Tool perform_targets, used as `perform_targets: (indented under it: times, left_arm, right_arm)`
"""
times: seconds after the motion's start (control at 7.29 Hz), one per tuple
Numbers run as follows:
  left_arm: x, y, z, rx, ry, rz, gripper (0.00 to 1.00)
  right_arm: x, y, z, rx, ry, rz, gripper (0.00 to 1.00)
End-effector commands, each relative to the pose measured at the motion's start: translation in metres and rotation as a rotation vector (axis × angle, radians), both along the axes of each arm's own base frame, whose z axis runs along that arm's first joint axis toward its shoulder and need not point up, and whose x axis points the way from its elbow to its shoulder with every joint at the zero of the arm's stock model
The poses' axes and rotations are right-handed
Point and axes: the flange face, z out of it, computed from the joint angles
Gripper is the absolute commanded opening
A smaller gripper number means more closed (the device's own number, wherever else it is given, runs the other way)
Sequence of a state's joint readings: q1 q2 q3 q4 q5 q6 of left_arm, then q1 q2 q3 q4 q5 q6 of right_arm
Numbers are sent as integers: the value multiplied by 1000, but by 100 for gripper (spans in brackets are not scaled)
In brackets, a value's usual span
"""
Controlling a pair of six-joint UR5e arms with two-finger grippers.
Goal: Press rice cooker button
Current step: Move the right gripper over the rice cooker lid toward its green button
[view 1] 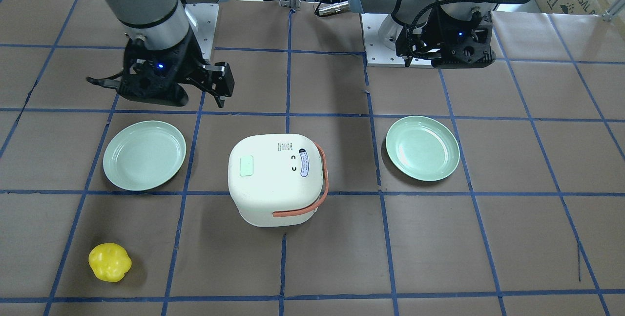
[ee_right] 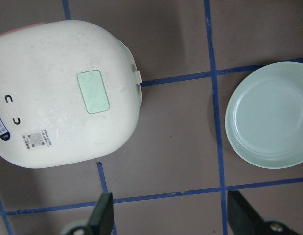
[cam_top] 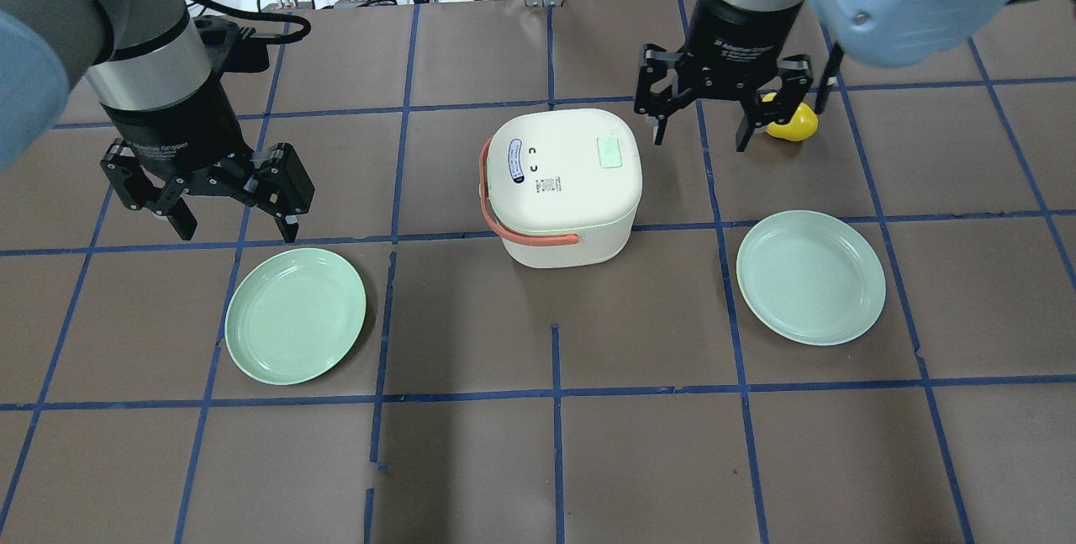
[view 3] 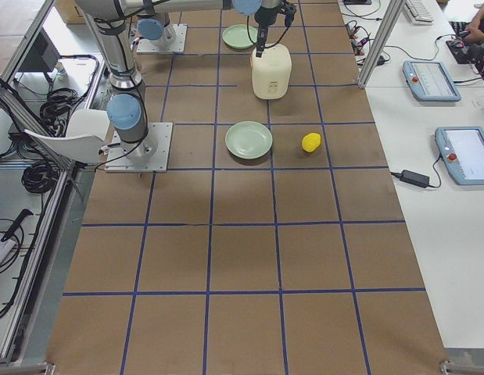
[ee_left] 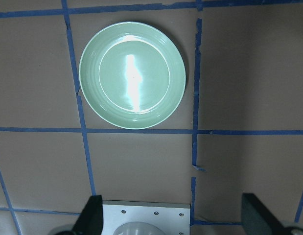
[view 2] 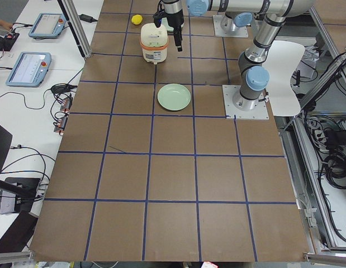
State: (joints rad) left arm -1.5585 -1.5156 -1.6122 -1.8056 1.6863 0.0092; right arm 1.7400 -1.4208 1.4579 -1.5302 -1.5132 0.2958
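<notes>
The rice cooker is white with an orange strap handle and stands mid-table with its lid shut. A pale green rectangular pad sits on the lid, and a small white tab juts from the lid's edge. My right gripper is open and empty. It hovers above the table just right of the cooker and does not touch it. In the right wrist view the cooker lies upper left of the gripper. My left gripper is open and empty, far left of the cooker.
One pale green plate lies under my left gripper's side and another lies right of the cooker. A yellow lumpy object sits well in front of my right gripper. The robot's base plate shows in the left wrist view.
</notes>
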Motion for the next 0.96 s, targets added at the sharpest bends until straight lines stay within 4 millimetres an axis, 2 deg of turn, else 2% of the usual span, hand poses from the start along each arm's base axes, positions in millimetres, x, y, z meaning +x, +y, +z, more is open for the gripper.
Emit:
perform_targets:
  times: [0.0, 0.14, 0.27, 0.55, 0.82]
  left_arm:
    - [0, 0, 0, 0, 1, -1, 100]
    - [0, 0, 0, 0, 0, 0, 100]
    - [0, 0, 0, 0, 0, 0, 100]
    - [0, 0, 1, -2, 0, 0, 100]
    - [1, 0, 0, 0, 0, 2, 100]
  right_arm:
    - [28, -13, -29, 21, -2, 19, 23]
    - [31, -17, -36, 31, -24, 23, 13]
    - [32, -29, -43, -6, -39, 26, 11]
    - [41, -45, -61, -32, -67, 33, 11]
    - [40, -56, -73, -49, -72, 61, 12]
